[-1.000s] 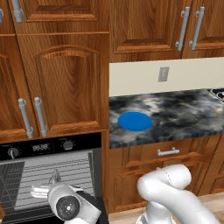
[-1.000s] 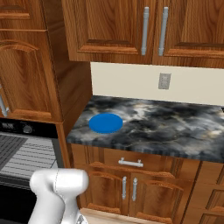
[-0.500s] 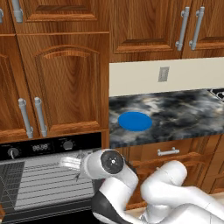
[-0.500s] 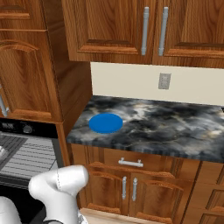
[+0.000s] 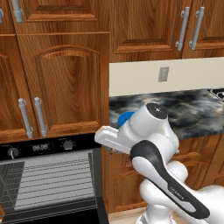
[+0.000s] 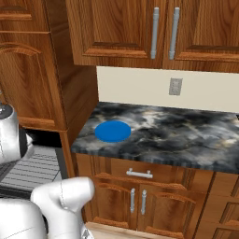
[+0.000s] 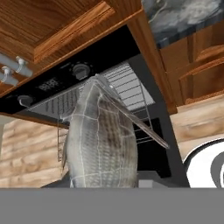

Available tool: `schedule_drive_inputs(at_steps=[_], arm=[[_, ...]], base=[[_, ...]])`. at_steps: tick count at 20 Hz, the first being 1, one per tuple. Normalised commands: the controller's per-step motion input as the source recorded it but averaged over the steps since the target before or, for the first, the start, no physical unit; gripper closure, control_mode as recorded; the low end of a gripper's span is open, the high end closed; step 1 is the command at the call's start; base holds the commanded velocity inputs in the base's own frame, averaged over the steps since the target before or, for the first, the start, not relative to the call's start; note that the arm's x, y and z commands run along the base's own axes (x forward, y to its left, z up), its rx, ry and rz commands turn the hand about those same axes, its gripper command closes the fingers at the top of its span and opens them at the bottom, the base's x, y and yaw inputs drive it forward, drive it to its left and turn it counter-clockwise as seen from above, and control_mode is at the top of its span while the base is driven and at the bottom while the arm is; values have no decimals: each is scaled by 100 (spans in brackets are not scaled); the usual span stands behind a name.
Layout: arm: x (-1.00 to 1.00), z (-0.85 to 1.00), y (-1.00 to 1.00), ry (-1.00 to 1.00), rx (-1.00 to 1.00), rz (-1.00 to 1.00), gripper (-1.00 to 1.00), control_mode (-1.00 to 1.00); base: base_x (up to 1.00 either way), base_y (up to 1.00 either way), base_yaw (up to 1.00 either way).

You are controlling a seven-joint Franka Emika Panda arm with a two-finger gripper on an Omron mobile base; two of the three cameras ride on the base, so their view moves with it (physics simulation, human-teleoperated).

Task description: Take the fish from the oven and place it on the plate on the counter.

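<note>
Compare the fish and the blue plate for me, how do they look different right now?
The fish is grey-silver with a scaled, gridded skin; the plate is plain bright blue. The fish is long and tapered; the plate is a flat round disc. The fish fills the hand view close to the camera, in front of the open oven; the plate lies flat on the counter with nothing on it.

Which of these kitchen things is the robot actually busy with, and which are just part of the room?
Part of the job:
- fish, close in front of the hand camera
- oven, open, wire racks showing
- blue plate, nothing on it
- counter under the plate

Just there:
- wall outlet
- upper cabinets
- drawer handle
</note>
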Motion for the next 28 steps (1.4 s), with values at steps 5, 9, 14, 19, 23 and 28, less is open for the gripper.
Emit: schedule_drive_inputs(at_steps=[5,9,14,19,23,28], arm=[[0,42,-100,20,0,5,100,-100],[3,7,-99,5,-3,14,100,-100],[12,0,-83,0,-10,16,100,-100],[28,0,-55,0,-17,14,100,-100],[52,0,-30,0,-18,18,100,-100],[31,0,-25,-1,-14,20,100,-100]], base=[[0,0,0],[0,0,0],[0,0,0],[0,0,0],[0,0,0],[0,0,0]])
